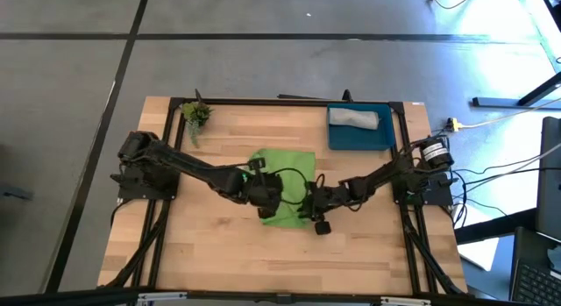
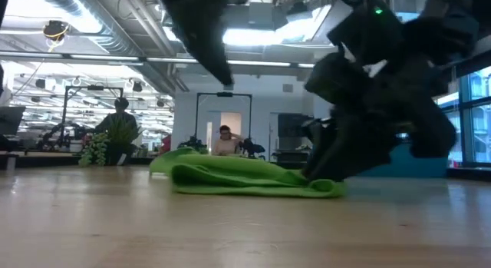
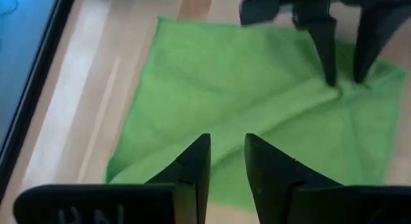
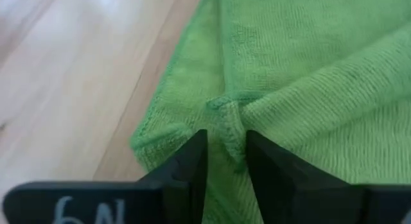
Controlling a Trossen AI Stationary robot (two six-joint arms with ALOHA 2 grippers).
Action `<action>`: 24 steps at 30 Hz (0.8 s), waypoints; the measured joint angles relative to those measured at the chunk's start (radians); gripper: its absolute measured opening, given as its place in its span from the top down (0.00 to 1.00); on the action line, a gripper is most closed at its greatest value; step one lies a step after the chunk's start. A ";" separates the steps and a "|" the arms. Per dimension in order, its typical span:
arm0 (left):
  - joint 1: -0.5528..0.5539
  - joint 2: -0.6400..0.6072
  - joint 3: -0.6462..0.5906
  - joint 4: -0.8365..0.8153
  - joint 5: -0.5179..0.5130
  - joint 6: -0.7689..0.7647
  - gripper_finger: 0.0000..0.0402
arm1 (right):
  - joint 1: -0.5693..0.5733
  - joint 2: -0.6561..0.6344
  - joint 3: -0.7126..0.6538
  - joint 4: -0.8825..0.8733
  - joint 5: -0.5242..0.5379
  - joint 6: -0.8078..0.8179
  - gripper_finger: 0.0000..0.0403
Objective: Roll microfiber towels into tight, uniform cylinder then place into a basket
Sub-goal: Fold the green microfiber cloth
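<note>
The lime green towel (image 1: 282,176) lies on the wooden table, partly folded over itself, thicker along its near side (image 2: 253,182). My right gripper (image 4: 226,144) is down at the towel's near right part (image 1: 308,205) and part open over a pucker of it. My left gripper (image 3: 228,144) hangs open above the towel's near left part (image 1: 267,201), with nothing between its fingers. The grey towel (image 1: 355,119) lies as a roll inside the dark-blue basket (image 1: 383,139) at the far right. My right gripper has a raised pucker of the green towel's hemmed edge (image 4: 229,124) between its two parted fingers, near the towel's near right corner. The fingers (image 3: 324,54) slant down from the table's right side. The rest of the towel lies on the table, creased toward the pucker.
A small potted plant (image 1: 196,113) stands at the far left corner. Bare wood lies near the table's front edge (image 1: 280,262) and left of the towel. A black frame (image 1: 289,101) runs round the table's edges.
</note>
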 joint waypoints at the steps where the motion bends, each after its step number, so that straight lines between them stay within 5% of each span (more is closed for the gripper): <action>1: -0.010 -0.010 0.000 -0.033 -0.002 -0.024 0.79 | -0.001 0.003 0.018 -0.014 0.000 -0.018 0.73; 11: -0.127 -0.091 -0.001 -0.216 -0.111 -0.269 0.79 | -0.014 -0.064 0.156 -0.065 0.001 -0.147 0.73; 16: -0.145 -0.102 -0.010 -0.330 -0.128 -0.525 0.79 | -0.049 -0.065 0.220 -0.164 0.003 -0.184 0.73; 24: -0.016 -0.101 -0.157 -0.361 0.003 -0.812 0.79 | -0.067 -0.093 0.299 -0.376 0.003 -0.232 0.73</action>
